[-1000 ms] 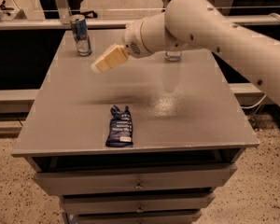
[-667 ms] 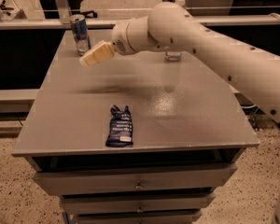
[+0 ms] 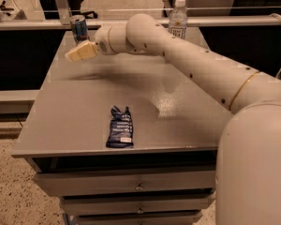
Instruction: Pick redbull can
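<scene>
Gripper (image 3: 79, 52) hovers over the far left part of the tabletop (image 3: 61, 111), just in front of the can (image 3: 78, 28) and a little to its left. Whether it is spread or pressed together, I cannot tell. It holds nothing.

The can stands upright at the far left corner and looks untouched. So I judge that the approach is nearly done, but the grasp and the lift are both left to do.

Further right, the packet (image 3: 120, 127) lies flat near the front edge, well apart from the can and not in the way. The bottle (image 3: 178, 18) stands upright at the far edge, right of the middle, with its cap on. What is inside it, I cannot make out.

Under the tabletop the drawers (image 3: 139, 186) are shut, so their content is hidden. The can's top gives no sign of whether it is opened.
</scene>
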`<state>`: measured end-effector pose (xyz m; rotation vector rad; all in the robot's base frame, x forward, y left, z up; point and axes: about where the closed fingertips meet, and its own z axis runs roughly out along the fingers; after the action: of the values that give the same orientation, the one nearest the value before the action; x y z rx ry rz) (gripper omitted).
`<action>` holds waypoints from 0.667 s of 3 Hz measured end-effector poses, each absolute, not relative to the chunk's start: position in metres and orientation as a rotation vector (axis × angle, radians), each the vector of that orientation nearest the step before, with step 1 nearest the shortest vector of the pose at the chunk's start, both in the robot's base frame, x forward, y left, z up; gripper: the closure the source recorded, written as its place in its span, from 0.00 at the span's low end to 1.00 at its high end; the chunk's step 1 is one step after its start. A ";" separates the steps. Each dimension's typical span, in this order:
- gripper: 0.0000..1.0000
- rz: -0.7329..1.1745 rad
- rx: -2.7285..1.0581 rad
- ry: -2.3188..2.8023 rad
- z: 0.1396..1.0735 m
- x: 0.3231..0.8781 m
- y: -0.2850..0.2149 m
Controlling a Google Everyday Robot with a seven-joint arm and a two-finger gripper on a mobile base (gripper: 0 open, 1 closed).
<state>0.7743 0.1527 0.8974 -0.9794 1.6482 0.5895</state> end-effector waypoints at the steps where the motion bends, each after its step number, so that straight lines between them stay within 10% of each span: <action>1: 0.00 0.631 -0.960 1.637 0.883 0.797 0.176; 2: 0.00 0.663 -0.948 1.626 0.872 0.815 0.191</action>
<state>0.8151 0.1907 0.8721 -0.9482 1.6262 0.6628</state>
